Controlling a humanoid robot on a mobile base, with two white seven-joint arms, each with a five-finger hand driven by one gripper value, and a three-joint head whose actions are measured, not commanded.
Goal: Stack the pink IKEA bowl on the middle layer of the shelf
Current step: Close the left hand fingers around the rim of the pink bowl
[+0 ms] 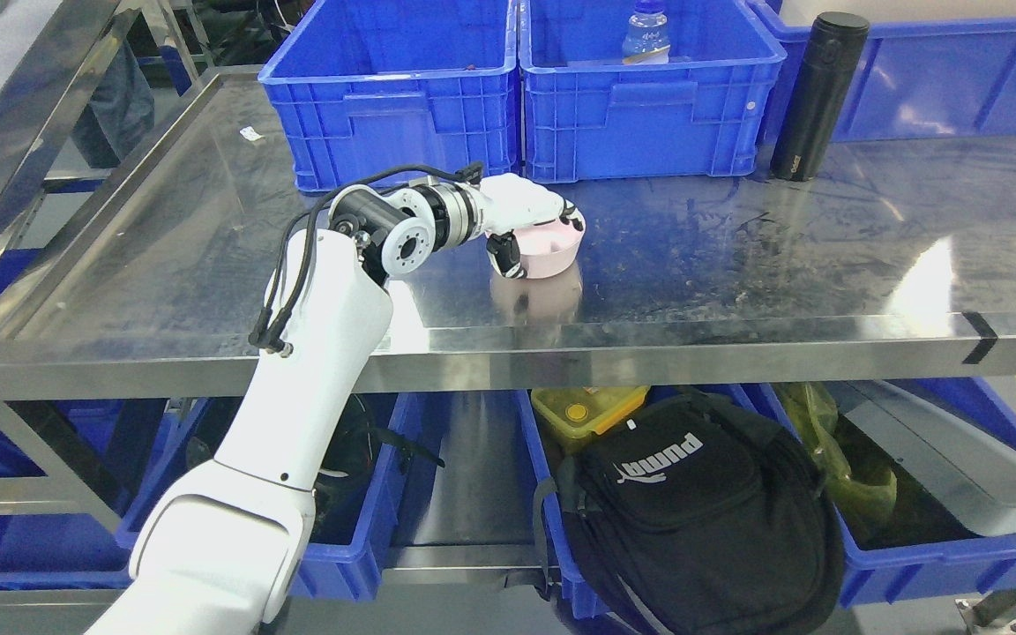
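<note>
Surface: a stainless steel shelf [737, 265] served as the worktop; its sheet was scuffed, smeared and reflective, with a raised lip along the left edge and a black chevron mark on the front rim at the right.
Pink bowl [552, 251]: stood upright on the steel sheet, near the middle and towards the front, its reflection visible just below it.
Left hand [530, 225]: lay over the bowl's left rim, fingers curled across the top and the thumb against the outer wall, closed in a grasp on the bowl.
Left arm: white, entered from the lower left and reached over the front rim.
Rear of surface: three blue crates [393, 88] stood side by side; the middle one held a clear bottle [646, 33] with a blue label, print too small to read.
Black flask [817, 95]: stood upright between the middle and right crates; small pale lettering near its base, illegible.
Lower level: more blue crates, a yellow lidded box [583, 410], and a black bag [693, 511] with white lettering seen upside down, reading "puma".
Room: steel framing at left; a yellow floor line at lower right.
</note>
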